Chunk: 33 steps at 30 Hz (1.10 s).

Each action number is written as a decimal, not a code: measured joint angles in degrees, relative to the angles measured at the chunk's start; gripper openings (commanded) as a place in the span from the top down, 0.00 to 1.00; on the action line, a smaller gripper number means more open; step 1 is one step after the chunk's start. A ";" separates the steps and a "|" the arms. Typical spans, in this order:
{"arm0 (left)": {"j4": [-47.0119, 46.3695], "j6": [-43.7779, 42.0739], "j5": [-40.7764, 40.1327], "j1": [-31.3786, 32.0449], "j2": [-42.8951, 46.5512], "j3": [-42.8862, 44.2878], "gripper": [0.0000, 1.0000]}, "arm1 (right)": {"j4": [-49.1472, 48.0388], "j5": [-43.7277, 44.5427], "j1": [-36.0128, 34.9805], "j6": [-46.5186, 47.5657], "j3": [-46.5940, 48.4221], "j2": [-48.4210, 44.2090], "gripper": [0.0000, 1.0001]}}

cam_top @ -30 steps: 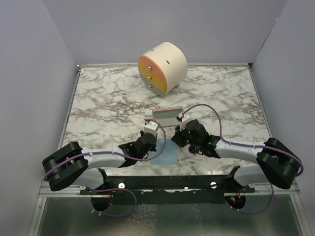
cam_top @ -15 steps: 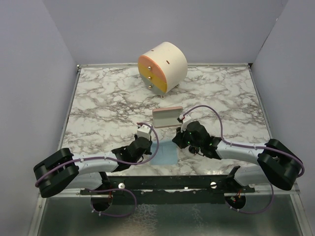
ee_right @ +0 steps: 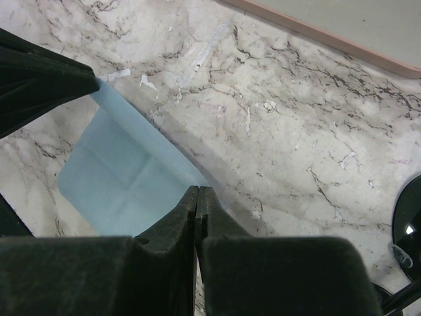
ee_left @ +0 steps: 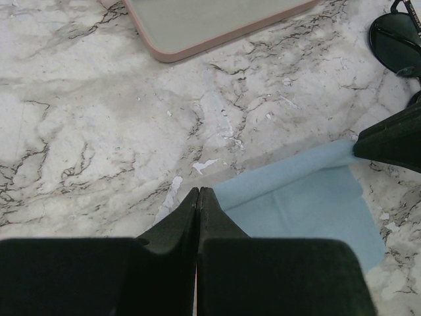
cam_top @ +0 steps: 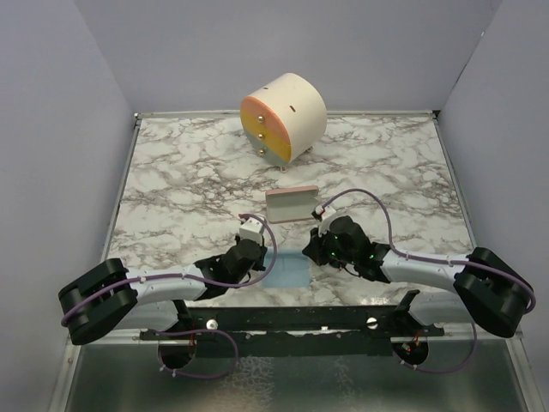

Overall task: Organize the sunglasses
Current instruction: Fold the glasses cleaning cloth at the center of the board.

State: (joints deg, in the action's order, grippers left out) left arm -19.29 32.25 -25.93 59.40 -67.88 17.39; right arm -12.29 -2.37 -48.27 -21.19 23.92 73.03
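Pinched the blue cloth (ee_left: 309, 197) at its left side with the clenched left gripper (ee_left: 198, 192), and at its right with the clenched right gripper (ee_right: 197, 191). Spotted the sunglasses (ee_left: 396, 45) on the table (ee_left: 99, 131) just right of that gripper, nearer than the pink case (ee_left: 210, 20).

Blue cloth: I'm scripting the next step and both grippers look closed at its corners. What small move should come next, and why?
Probably move both grippers together a little toward the near side of the table, keeping the edge between them taut. The left gripper and right gripper are each shut on a corner of the blue cloth, while the rest lies on the table, and the sunglasses sit close beside it.
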 measured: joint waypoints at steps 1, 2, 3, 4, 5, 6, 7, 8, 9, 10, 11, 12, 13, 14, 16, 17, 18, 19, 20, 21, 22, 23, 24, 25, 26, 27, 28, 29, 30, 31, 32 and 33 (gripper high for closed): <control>0.00 0.09 0.04 0.04 0.00 0.00 1.00 | 0.00 -0.22 0.00 -0.02 -0.24 -0.20 0.99; 0.00 0.22 0.09 0.15 0.00 0.00 1.00 | 0.02 -0.39 0.00 -0.04 -0.42 -0.35 0.99; 0.00 0.35 0.22 0.39 0.00 0.00 1.00 | 0.02 -0.57 0.00 -0.07 -0.61 -0.48 0.99; 0.02 0.44 0.35 0.61 0.00 -0.02 1.00 | 0.02 -0.74 0.00 -0.11 -0.83 -0.61 0.99; 0.00 0.52 0.52 0.83 0.00 -0.02 1.00 | 0.02 -0.94 0.00 -0.15 -1.05 -0.72 0.99; 0.00 0.61 0.61 1.05 0.00 -0.02 1.00 | 0.02 -1.14 0.00 -0.17 -1.29 -0.83 0.99; 0.00 0.70 0.66 1.38 0.04 -0.07 1.00 | 0.02 -1.33 0.00 -0.20 -1.53 -0.98 0.99; 0.00 0.85 0.66 1.75 0.15 -0.17 1.00 | 0.02 -1.57 0.00 -0.20 -1.90 -1.18 0.99; 0.02 1.01 0.68 2.16 0.28 -0.35 1.00 | 0.02 -1.73 0.00 -0.22 -2.12 -1.29 0.99; 0.02 1.11 0.68 2.38 0.39 -0.48 1.00 | 0.02 -1.90 0.00 -0.22 -2.36 -1.38 0.99; 0.00 1.33 0.68 2.73 0.46 -0.61 1.00 | 0.04 -2.10 0.00 -0.22 -2.54 -1.42 0.99; 0.02 1.57 0.66 3.10 0.50 -0.76 1.00 | 0.04 -2.38 0.00 -0.26 -2.71 -1.42 0.99; 0.02 1.75 0.66 3.52 0.57 -0.90 1.00 | 0.04 -2.56 0.00 -0.35 -2.80 -1.42 0.99; 0.04 1.92 0.63 3.96 0.63 -1.03 1.00 | 0.02 -2.78 0.00 -0.50 -2.89 -1.42 0.99; 0.24 2.19 0.57 4.68 0.81 -1.16 1.00 | 0.02 -3.19 0.00 -0.72 -2.95 -1.42 0.99; 0.42 2.38 0.50 5.03 0.94 -1.18 1.00 | 0.02 -3.32 0.00 -0.85 -2.97 -1.44 0.99; 0.55 2.58 0.39 5.31 1.09 -1.22 1.00 | 0.02 -3.48 0.00 -0.98 -3.02 -1.46 0.99; 0.70 2.73 0.28 5.46 1.27 -1.25 1.00 | 0.00 -3.63 0.00 -1.07 -3.10 -1.49 0.99; 0.87 2.89 0.09 5.62 1.49 -1.33 1.00 | -0.02 -3.78 0.00 -1.09 -3.21 -1.51 0.99; 1.11 3.04 -0.15 5.68 1.86 -1.44 1.00 | -0.02 -3.98 0.00 -1.11 -3.34 -1.55 0.99; 1.38 3.17 -0.37 5.73 2.34 -1.55 1.00 | -0.02 -4.20 0.00 -1.14 -3.48 -1.60 0.99; 1.51 3.26 -0.57 5.73 2.84 -1.68 1.00 | -0.02 -4.42 0.00 -1.14 -3.58 -1.60 0.99; 1.81 3.34 -0.72 5.73 3.39 -1.79 1.00 | -0.04 -4.61 0.00 -1.16 -3.67 -1.62 0.99; 2.08 3.43 -0.87 5.73 3.82 -1.88 1.00 | -0.07 -4.79 0.00 -1.20 -3.74 -1.62 0.99; 2.62 3.50 -1.20 5.77 4.42 -1.88 1.00 | -0.11 -4.94 0.00 -1.25 -3.76 -1.62 0.99; 3.04 3.63 -1.44 5.81 4.87 -1.88 1.00 | -0.15 -5.05 0.00 -1.27 -3.76 -1.62 0.99; 3.48 3.69 -1.60 5.84 5.25 -1.88 1.00 | -0.22 -5.20 -0.04 -1.29 -3.76 -1.62 0.99; 3.87 3.85 -1.73 5.88 5.62 -1.90 1.00 | -0.33 -5.40 -0.04 -1.29 -3.76 -1.62 0.99; 4.13 3.93 -1.77 5.90 5.88 -1.90 1.00 | -0.42 -5.55 -0.07 -1.31 -3.76 -1.62 0.99; 4.42 4.07 -1.81 5.95 6.08 -1.92 1.00 | -0.59 -5.81 -0.11 -1.38 -3.76 -1.62 0.99; 4.48 4.15 -1.86 5.99 6.19 -2.03 1.00 | -0.61 -5.86 -0.15 -1.44 -3.76 -1.62 0.99; 4.57 4.28 -1.90 5.99 6.27 -2.19 1.00 | -0.68 -5.90 -0.17 -1.49 -3.76 -1.62 0.99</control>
State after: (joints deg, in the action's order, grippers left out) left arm -14.72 36.53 -27.83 65.39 -61.60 15.20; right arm -12.97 -8.27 -48.45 -22.68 20.16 71.42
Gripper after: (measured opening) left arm 0.009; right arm 0.011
